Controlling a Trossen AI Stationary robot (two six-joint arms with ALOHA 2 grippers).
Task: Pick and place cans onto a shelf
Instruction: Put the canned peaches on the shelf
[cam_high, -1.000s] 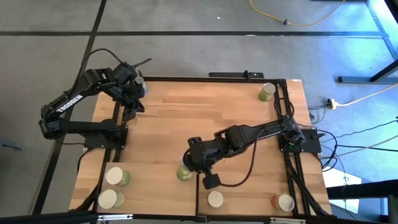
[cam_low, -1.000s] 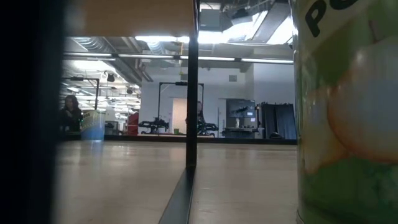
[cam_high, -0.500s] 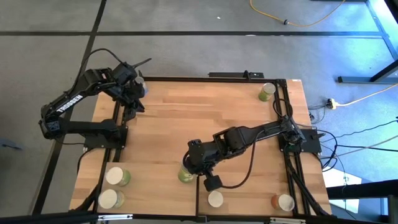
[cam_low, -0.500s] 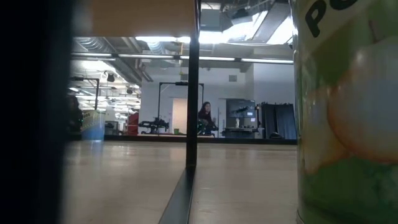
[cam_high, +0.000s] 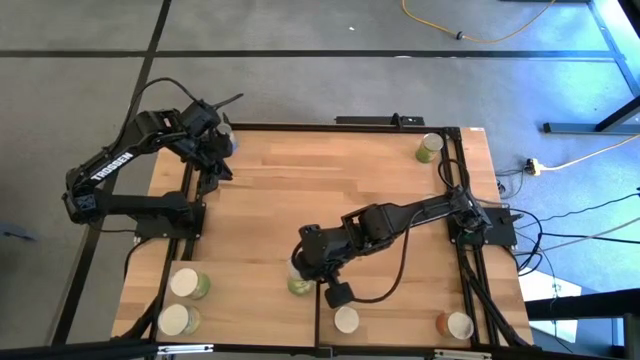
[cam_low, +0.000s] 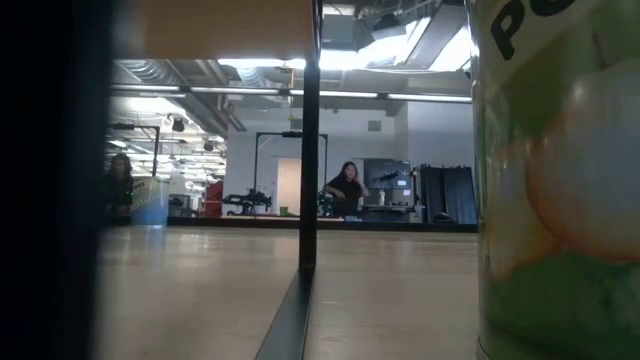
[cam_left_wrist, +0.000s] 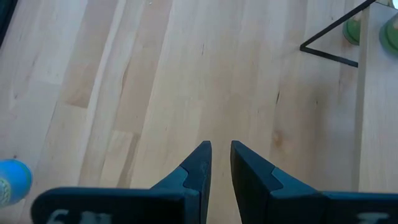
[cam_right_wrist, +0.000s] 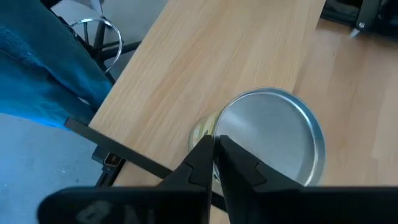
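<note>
A green can (cam_high: 297, 285) with a silver top (cam_right_wrist: 270, 137) is tilted on the pale wood shelf (cam_high: 240, 310), left of its dark divider (cam_high: 318, 318). My right gripper (cam_right_wrist: 215, 143) reaches it from the right, fingers almost together at its rim. Other cans stand at the near left (cam_high: 188, 283) (cam_high: 178, 320), near middle (cam_high: 346, 320), near right (cam_high: 455, 325) and far right (cam_high: 430, 147). My left gripper (cam_left_wrist: 221, 146) waits at the far left (cam_high: 213, 160), open over bare wood. My right gripper has the can's top rim (cam_right_wrist: 216, 127) in the narrow gap between its fingertips, one finger outside the wall and one over the lid. The fingers slant down from the table's right. The can stays tilted, its base not flat on the wood.
A blue-sided can (cam_high: 228, 140) stands by my left gripper. A big green can (cam_low: 560, 200) fills the low view's right. A dark frame bar (cam_right_wrist: 124, 155) edges the wood, with blue cloth (cam_right_wrist: 43, 68) beyond. Bare wood spans the middle (cam_high: 330, 180).
Both arms have kept their places. In the room behind the table a person has walked toward the right.
</note>
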